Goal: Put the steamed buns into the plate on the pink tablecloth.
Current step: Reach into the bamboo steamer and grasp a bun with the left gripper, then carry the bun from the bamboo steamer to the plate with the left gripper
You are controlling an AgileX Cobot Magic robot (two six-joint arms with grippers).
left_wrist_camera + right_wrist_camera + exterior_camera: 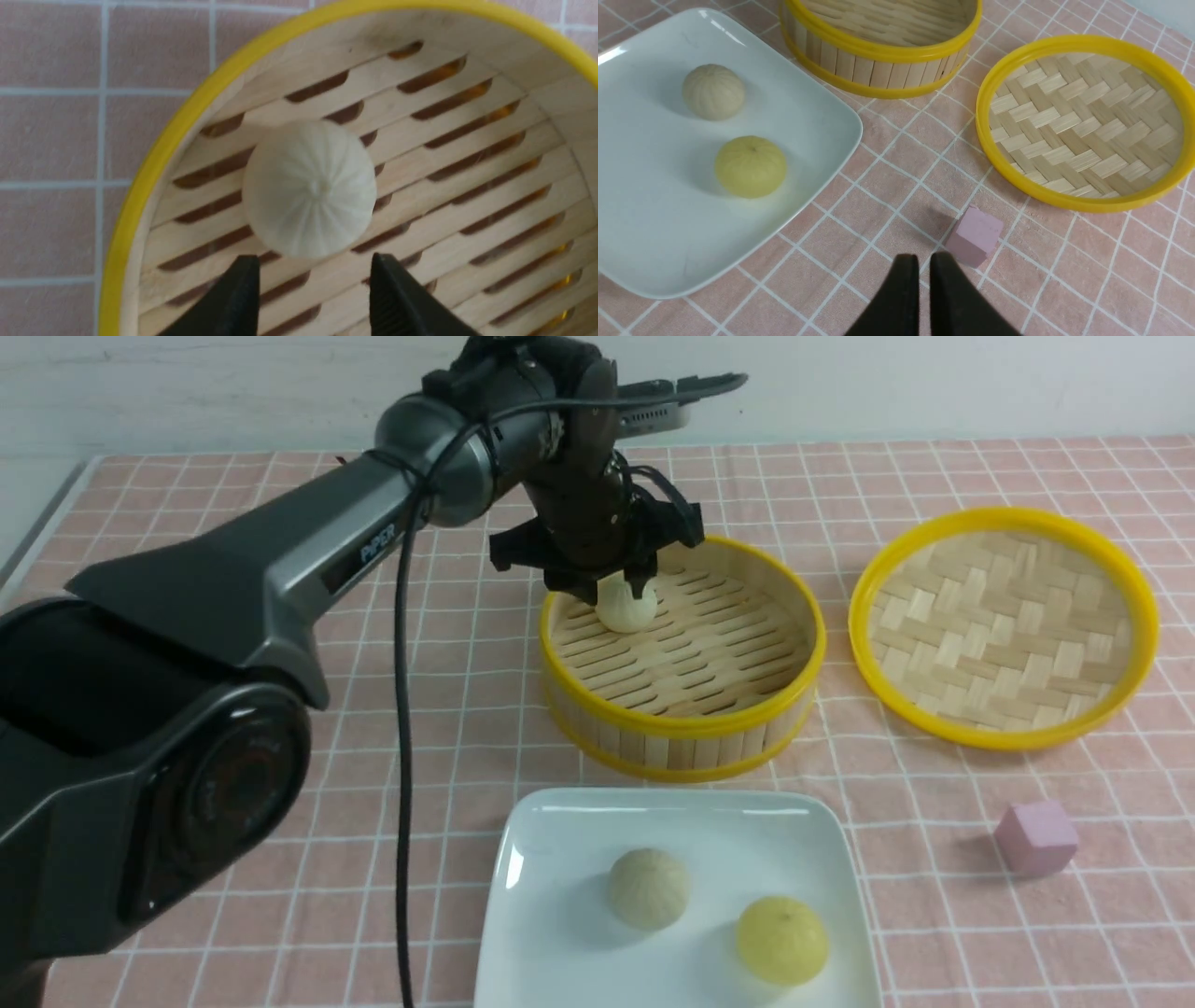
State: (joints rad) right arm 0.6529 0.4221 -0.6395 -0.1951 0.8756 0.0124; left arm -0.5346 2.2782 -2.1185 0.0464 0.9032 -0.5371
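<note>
The third steamed bun sits in the bamboo steamer, near its wall; two others lie on the plate. The left hand is open just over it; the right hand is nearly closed, empty. Risk: a shallow closure may squeeze the round bun out sideways.

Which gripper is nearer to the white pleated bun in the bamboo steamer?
Left. The left gripper hangs just above the pleated bun inside the bamboo steamer, jaws open. The right gripper is outside the steamer, over the pink tablecloth near the pink cube.
</note>
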